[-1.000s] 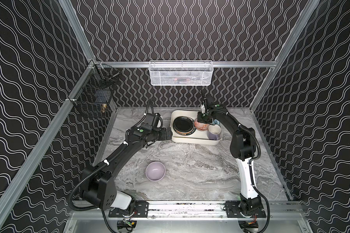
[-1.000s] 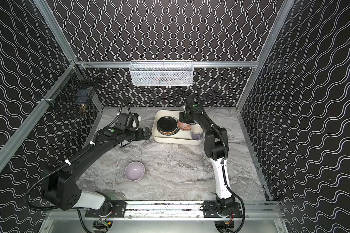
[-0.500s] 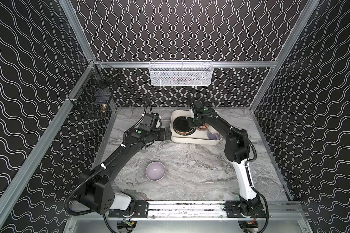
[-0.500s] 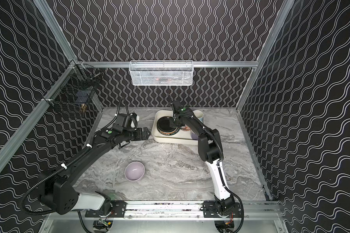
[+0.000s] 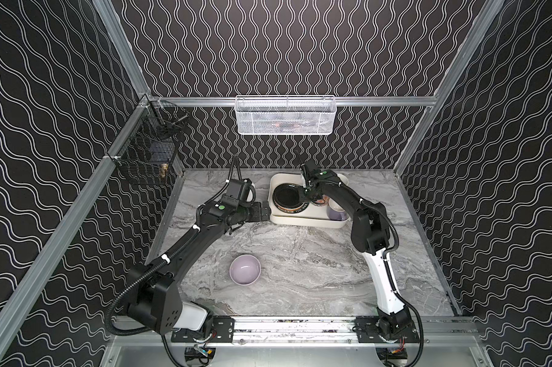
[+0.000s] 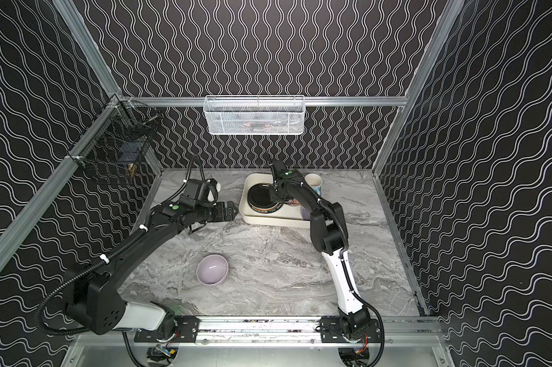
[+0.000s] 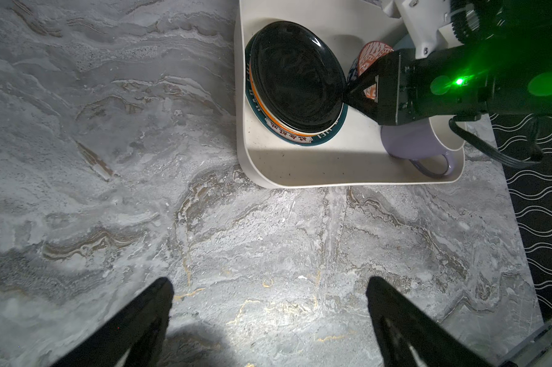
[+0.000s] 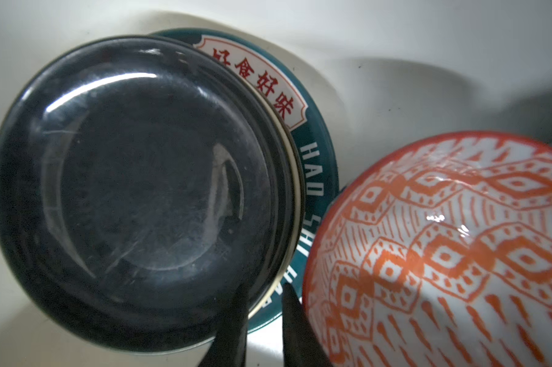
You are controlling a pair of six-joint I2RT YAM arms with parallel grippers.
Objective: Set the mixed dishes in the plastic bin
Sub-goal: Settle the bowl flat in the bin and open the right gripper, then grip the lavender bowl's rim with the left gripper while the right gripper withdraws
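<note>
The cream plastic bin (image 5: 303, 220) (image 7: 331, 182) stands at the back of the table. In it lies a stack of plates with a black plate (image 5: 285, 194) (image 8: 141, 174) on top and a teal lettered plate (image 8: 316, 143) underneath. Beside the stack are a tilted orange-patterned bowl (image 8: 443, 254) (image 7: 371, 52), a lilac mug (image 7: 408, 143) and a light-blue mug (image 6: 314, 183). My right gripper (image 5: 305, 199) (image 8: 265, 290) is nearly closed astride the black plate's rim, its outer finger against the bowl. My left gripper (image 5: 263, 213) (image 7: 269, 282) hangs wide open and empty just left of the bin. A lilac bowl (image 5: 245, 269) (image 6: 212, 269) sits upright on the table's front middle.
A white wire-mesh basket (image 5: 285, 116) hangs on the back rail. A black wire basket (image 5: 147, 152) hangs at the left wall. Grey marble tabletop (image 5: 316, 270) lies between the lilac bowl and the bin.
My right gripper has swung left inside the bin, from over the orange bowl to the black plate's edge. The left arm has barely shifted.
</note>
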